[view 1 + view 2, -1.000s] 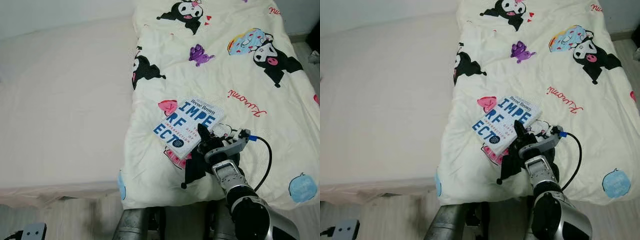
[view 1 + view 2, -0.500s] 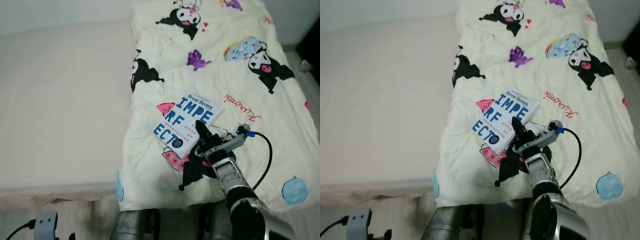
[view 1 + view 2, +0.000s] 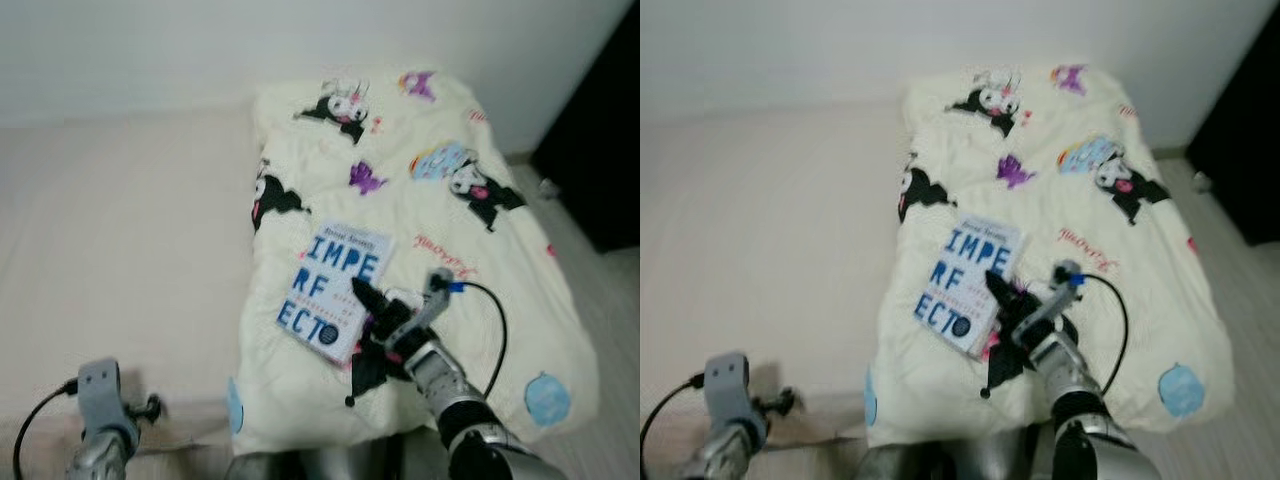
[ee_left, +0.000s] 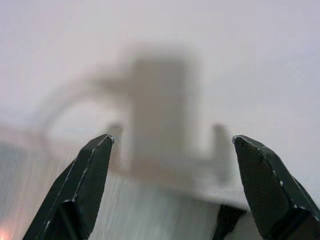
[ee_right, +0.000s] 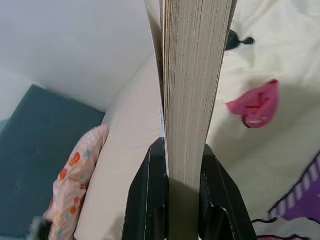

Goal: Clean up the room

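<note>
Right gripper [image 3: 368, 305] pinching book [image 3: 331, 290] by right-hand edge, centre frame, lifting it clear of quilt [image 3: 480, 260] for tidying; left gripper [image 4: 170, 195] spread, idling.

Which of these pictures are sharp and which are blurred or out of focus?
Both eye views are softly blurred, though the book title remains readable. In the left wrist view the left gripper is sharp and the background fully defocused. The right wrist view is crisp: the right gripper clamps the book's page edges.

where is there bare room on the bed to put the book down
The plain beige mattress left of the cartoon quilt is bare. The quilt's far half is free too. The right gripper grips the book over the quilt's near part.
</note>
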`<state>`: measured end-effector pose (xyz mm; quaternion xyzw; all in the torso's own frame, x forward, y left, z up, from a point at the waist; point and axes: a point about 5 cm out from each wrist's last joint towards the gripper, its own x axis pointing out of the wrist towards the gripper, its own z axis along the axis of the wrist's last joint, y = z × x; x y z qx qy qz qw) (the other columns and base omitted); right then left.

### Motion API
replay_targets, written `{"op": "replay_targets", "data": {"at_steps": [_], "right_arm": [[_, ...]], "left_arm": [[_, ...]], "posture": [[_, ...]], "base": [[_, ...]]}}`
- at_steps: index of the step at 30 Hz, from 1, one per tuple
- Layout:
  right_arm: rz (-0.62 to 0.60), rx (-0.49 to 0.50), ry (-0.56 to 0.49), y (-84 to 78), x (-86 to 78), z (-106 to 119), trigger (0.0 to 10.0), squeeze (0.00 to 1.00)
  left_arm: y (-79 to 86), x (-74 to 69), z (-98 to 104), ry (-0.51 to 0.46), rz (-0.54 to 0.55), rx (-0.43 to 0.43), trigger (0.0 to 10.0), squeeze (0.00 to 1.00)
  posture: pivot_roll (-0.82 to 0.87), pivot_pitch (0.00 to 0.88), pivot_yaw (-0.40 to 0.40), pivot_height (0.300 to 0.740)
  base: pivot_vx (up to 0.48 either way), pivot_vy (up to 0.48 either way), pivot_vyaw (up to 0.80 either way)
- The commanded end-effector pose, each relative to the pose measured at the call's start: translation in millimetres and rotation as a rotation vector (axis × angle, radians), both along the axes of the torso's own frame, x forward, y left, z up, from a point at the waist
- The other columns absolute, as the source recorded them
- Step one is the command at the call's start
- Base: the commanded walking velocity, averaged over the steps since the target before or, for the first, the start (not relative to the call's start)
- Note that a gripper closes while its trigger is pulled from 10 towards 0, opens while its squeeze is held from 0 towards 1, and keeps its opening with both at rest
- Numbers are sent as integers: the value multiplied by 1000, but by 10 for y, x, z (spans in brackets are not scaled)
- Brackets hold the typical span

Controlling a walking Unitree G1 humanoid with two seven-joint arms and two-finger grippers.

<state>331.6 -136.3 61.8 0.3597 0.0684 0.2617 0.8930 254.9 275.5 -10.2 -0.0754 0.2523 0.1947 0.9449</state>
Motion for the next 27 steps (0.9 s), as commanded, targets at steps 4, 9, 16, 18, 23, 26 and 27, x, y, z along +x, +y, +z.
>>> {"op": "replay_targets", "data": {"at_steps": [4,9,16,18,23,26,27], "right_arm": [[33,-31,15,91,-45,-59,0,0],[64,-107,75,172,-123,-196,0,0],[58,-205,165,176,-242,-392,0,0],[49,-268,205,153,-305,-484,0,0],[30,-502,371,-19,-583,-825,10000,0],[18,-573,421,-100,-686,-926,10000,0],[11,-577,453,-133,-748,-979,10000,0]], "left_arm": [[30,-68,-52,29,48,-1,10000,0],[35,-61,-57,54,64,10,10000,0],[-8,-225,-208,134,69,2,10000,0],[-35,-309,-279,172,69,-2,10000,0],[-161,-636,-529,313,49,-14,10000,0],[-215,-728,-595,352,29,-18,10000,0],[-237,-763,-620,366,19,-19,10000,0]], "posture": [[4,73,35,686],[-2,40,36,706],[-9,20,31,726],[-10,11,29,731],[-18,1,29,731],[-21,0,29,731],[-21,0,28,731]], "base": [[0,0,0],[0,0,0],[0,0,0],[0,0,0],[0,0,0],[0,0,517],[0,0,775]]}}
